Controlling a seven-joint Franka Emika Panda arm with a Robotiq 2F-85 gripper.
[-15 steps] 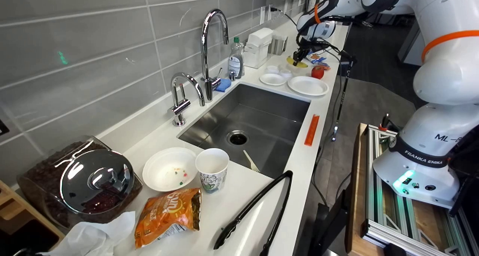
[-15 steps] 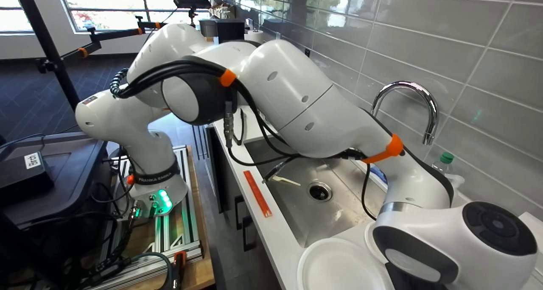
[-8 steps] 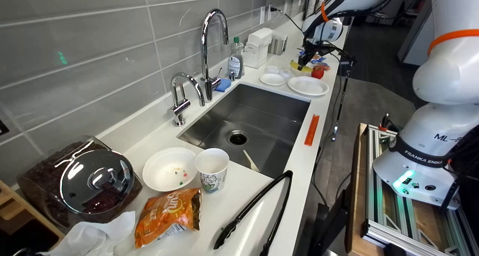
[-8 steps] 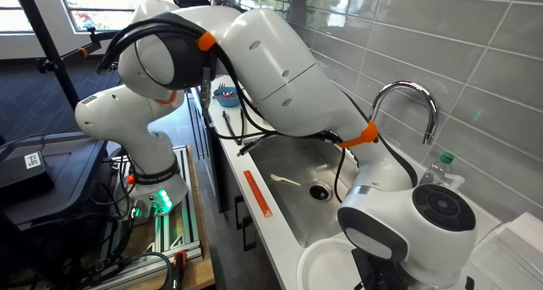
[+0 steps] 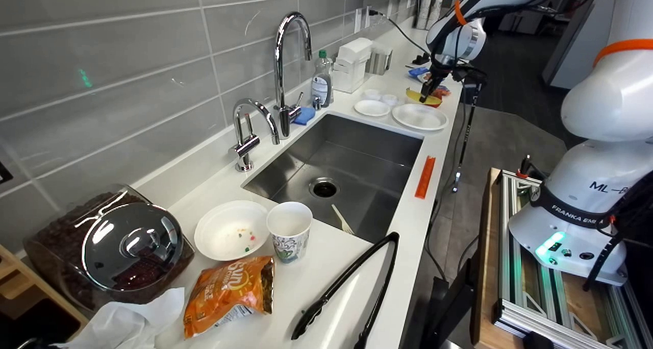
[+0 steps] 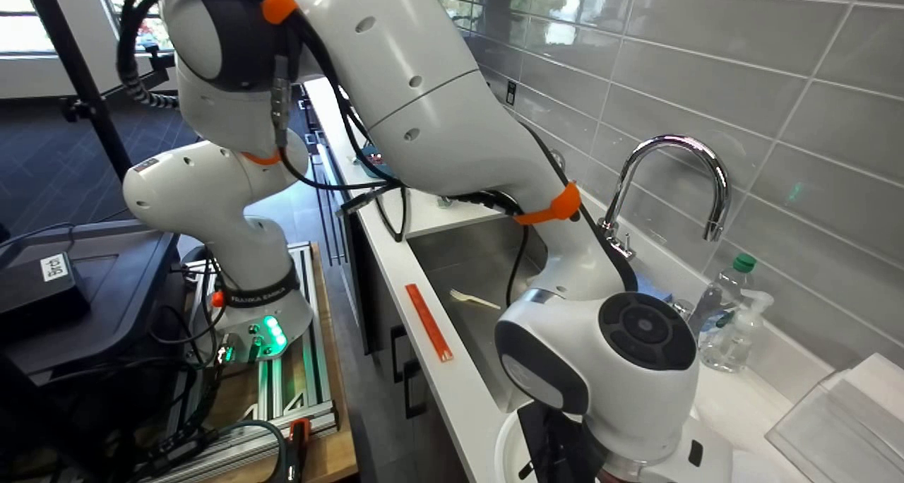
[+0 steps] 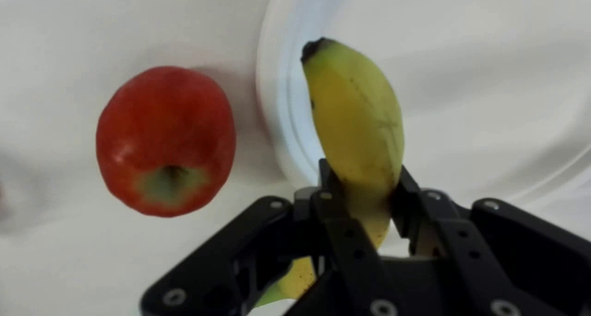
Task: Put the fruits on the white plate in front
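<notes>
My gripper (image 7: 362,184) is shut on a yellow-green banana (image 7: 355,117), whose dark tip points away from the jaws. In the wrist view the banana overlaps the rim of the white plate (image 7: 277,89); how high it hangs is hard to tell. A red apple (image 7: 166,136) rests on the counter left of that rim, outside the plate. In an exterior view the gripper (image 5: 424,99) and banana (image 5: 414,95) are just behind the white plate (image 5: 420,117), covering most of the apple. The arm hides much of the plate (image 6: 510,448) in an exterior view.
A smaller white dish (image 5: 371,108) and small cups (image 5: 390,100) stand beside the plate. The sink (image 5: 357,160) opens in front of them, with an orange strip (image 5: 425,177) on its edge. A soap bottle (image 5: 321,81) stands by the wall. Blue packaging (image 5: 418,72) lies beyond.
The arm has carried the banana across the counter toward the apple and the plate, rightward in an exterior view. The apple, seen clearly before, is now mostly covered there. The grip stays shut.
</notes>
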